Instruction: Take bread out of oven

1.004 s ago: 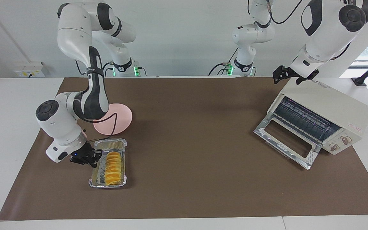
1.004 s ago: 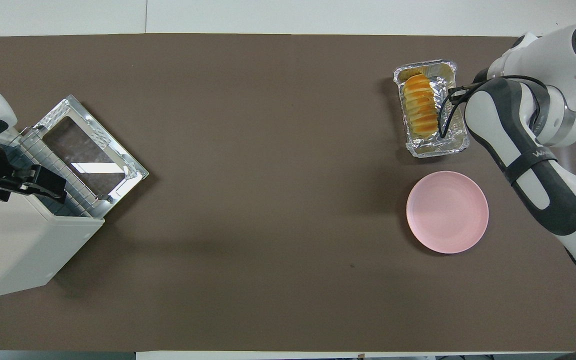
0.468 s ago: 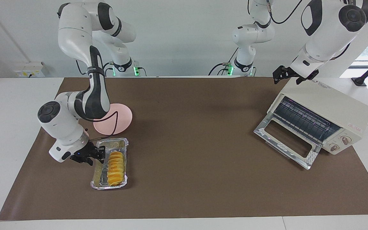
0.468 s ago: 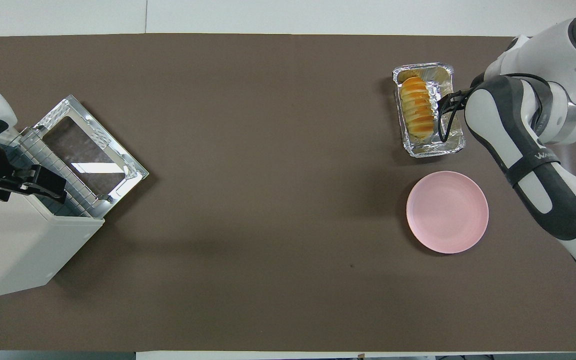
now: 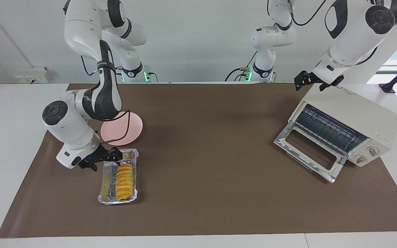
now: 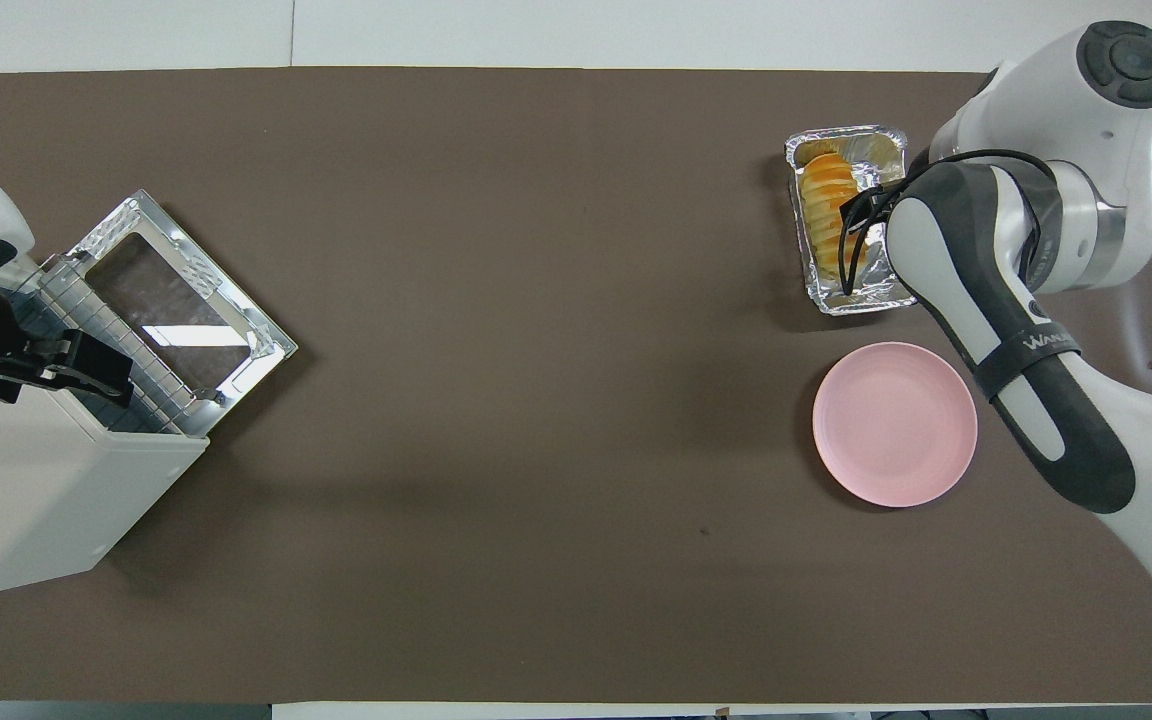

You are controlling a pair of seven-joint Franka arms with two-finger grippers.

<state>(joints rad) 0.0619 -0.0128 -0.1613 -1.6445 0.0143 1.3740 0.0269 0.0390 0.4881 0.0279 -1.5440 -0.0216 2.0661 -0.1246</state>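
Since the earlier frame the right pincer [image 5: 110, 159] has let go of the foil tray [image 5: 106, 179] and lifted off its rim; it has shifted toward the tray's end that lies nearer the robots, and the tray itself has slid a little and turned slightly. The pincer's fingers now stand apart with nothing between them, hanging over the middle of the tray.

The bread [image 5: 124, 176] lies in the tray, along the side toward the middle of the surface [image 5: 205, 193], near the surface's edge farthest from the robots at the right arm's end. A pink plate [image 5: 129, 129] rests just beside the tray, nearer the robots, partly hidden by the right arm.

The oven [image 5: 350, 120] sits at the left arm's end of the surface, its glass door [image 5: 307, 151] dropped flat open and the wire rack bare inside. The left pincer [image 5: 315, 82] waits over the oven's open front, fingers spread and holding nothing.
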